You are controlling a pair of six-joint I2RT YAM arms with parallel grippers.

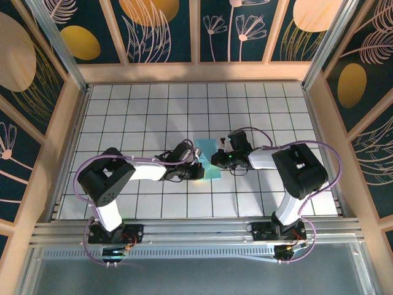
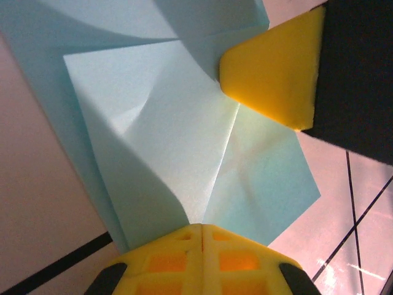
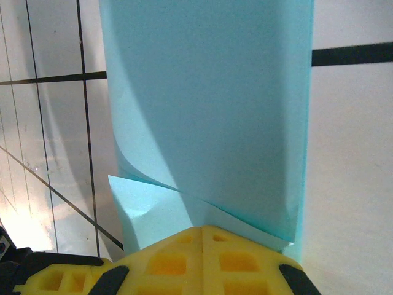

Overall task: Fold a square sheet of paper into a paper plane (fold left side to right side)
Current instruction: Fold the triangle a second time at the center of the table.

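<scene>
The square sheet of paper (image 1: 208, 148) is light teal and lies partly folded on the tiled table between both grippers. In the left wrist view the paper (image 2: 166, 123) shows a centre crease and a raised flap curling up on the left. My left gripper (image 2: 201, 227) is shut, its yellow tips resting on the paper's near edge. My right gripper (image 3: 202, 228) is also shut, pressing on the paper (image 3: 209, 92) where a flap overlaps a lower layer. From above, the left gripper (image 1: 198, 167) and right gripper (image 1: 216, 160) almost meet over the sheet. A paper plane is out of view.
The white tiled table (image 1: 153, 110) is walled by wooden frames and patterned panels. A yellow fingertip (image 2: 276, 70) of the right gripper crowds the upper right of the left wrist view. Purple cables loop off both arms.
</scene>
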